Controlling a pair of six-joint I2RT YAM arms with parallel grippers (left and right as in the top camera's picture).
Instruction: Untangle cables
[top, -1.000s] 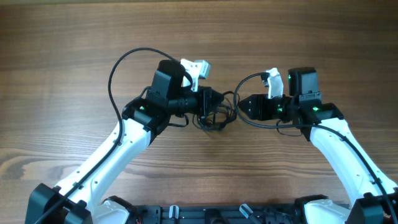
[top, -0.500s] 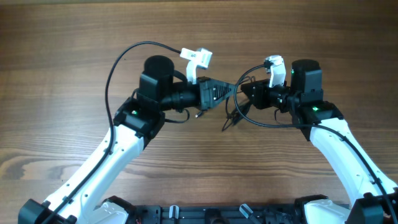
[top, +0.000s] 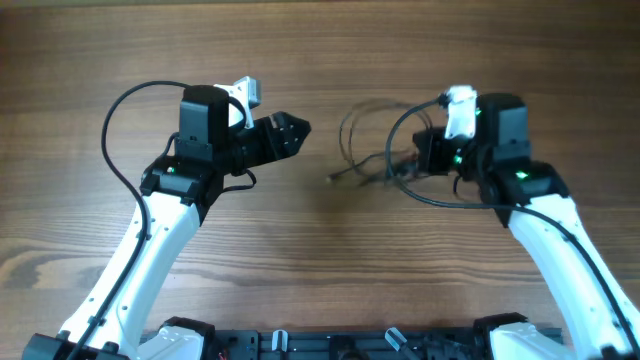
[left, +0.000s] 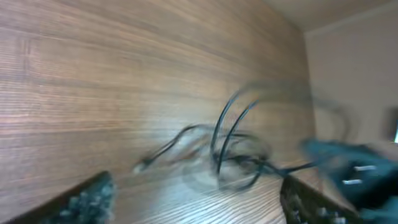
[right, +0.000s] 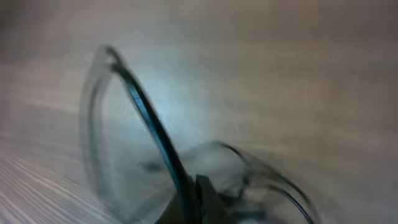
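- The cables (top: 362, 140) sit just toward 3 o'clock from the middle of the counter (top: 320, 50). They form one clump of thin black loops, smeared by motion, with a plug end (top: 335, 178) trailing toward 7 o'clock.
- The right end effector (top: 415, 160) is at 3 o'clock of the clump. Its wrist view is badly blurred, but it appears pressed together on the cables, with one loop arching up and away from it.
- A second ago both end effectors met over the bundle mid-counter. Since then the left end effector (top: 288, 130) has let go and drawn back toward 9 o'clock, well apart from the clump.
- It is now spread wide: its wrist view shows the fingers (left: 93, 198) at either edge with nothing between them.
- Judged from this, the pull dragged the clump toward the right arm without splitting it, so the cords remain tangled and a fresh left-hand grasp looks needed.
- The right arm's own thicker black lead (top: 425, 200) loops through the same area as the thin cords and could be caught by mistake.
- The left arm's lead (top: 112, 120) arcs at 9 o'clock, clear of the work.
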